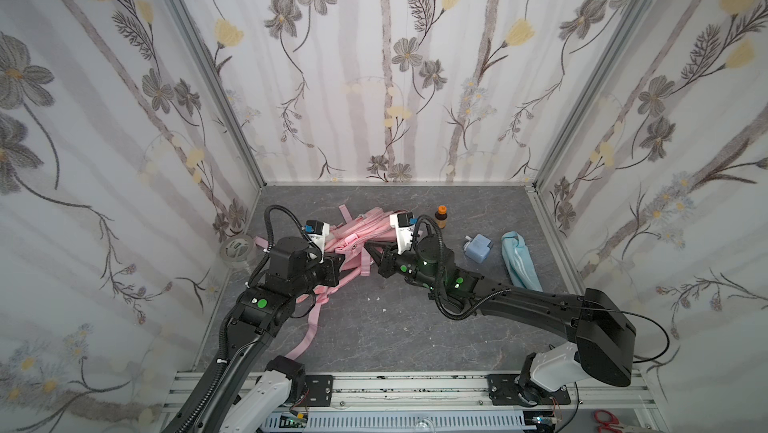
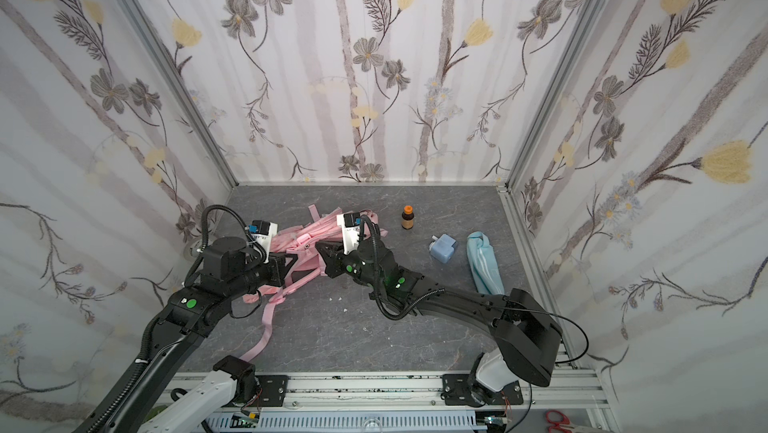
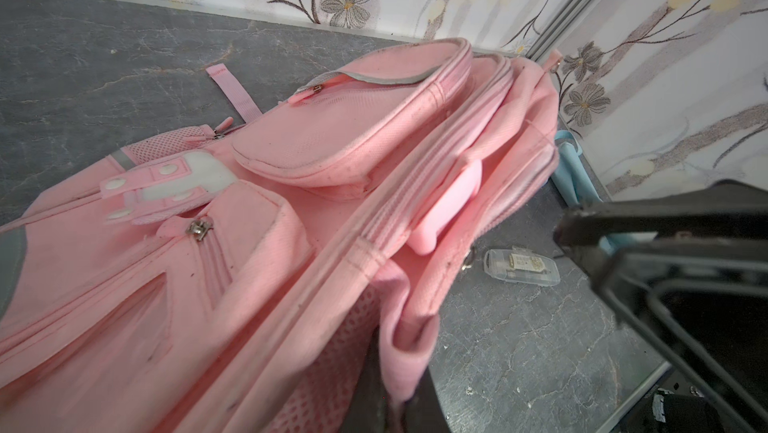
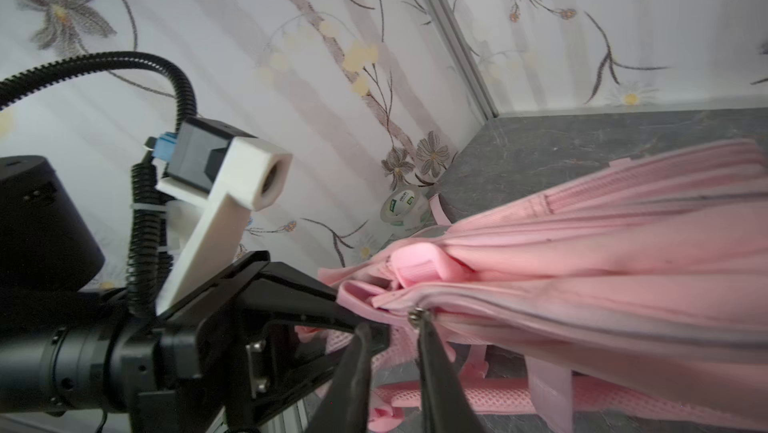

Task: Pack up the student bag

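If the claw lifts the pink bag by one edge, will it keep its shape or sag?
It would probably sag: the bag is soft cloth, already creased where the left claw pinches its edge. Its loose straps trail over the table and may drag or snag. It looks fairly flat, so perhaps light, but its inside is hidden.

Pink all over the bag (image 3: pixel 257 293), with pale grey strips by the zippers and pink mesh beneath. Dark grey marbling with pale veins on the table (image 1: pixel 395 327). White walls (image 1: pixel 374 77) striped in faint grey, strewn with grey and yellow flowers. Brown bottle (image 1: pixel 441 221), orange cap. Light blue pouch (image 1: pixel 519 264) with white stripes. Pale blue container (image 1: pixel 478 247). Black arms (image 1: pixel 540 306) with green dots. Red-handled scissors (image 1: pixel 606 419).
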`<state>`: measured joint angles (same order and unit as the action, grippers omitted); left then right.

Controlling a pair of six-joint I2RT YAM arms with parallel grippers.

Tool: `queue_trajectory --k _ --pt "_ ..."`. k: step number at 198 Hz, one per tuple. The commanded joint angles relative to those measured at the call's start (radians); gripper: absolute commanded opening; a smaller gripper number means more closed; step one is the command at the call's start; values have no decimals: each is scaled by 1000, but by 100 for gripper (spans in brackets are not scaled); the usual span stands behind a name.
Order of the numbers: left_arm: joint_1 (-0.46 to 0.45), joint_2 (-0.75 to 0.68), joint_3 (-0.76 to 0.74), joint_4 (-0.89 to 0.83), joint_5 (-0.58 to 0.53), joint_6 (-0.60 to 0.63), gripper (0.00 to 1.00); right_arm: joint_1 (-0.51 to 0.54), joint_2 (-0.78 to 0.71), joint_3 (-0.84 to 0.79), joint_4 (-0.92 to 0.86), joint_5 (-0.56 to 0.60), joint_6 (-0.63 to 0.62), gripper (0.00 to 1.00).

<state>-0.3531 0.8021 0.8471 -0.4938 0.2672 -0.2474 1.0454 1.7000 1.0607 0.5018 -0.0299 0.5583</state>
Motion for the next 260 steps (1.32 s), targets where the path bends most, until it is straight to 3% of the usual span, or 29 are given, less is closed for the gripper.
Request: queue_trajectory --k 1,45,83,150,194,260 --pt "1 3 20 103 12 -29 0 15 43 57 -59 36 -106 39" --pt "0 12 30 100 10 -37 0 62 63 59 -89 202 -182 44" --pt "0 16 35 100 13 -41 0 89 79 56 -113 293 -212 43" --pt "0 25 49 83 29 -45 0 90 158 137 -130 354 -239 41" --pt "-2 23 47 81 46 -50 0 90 202 186 -138 402 -241 20" --pt "-2 -1 30 69 53 -52 0 86 198 182 -159 454 -228 2"
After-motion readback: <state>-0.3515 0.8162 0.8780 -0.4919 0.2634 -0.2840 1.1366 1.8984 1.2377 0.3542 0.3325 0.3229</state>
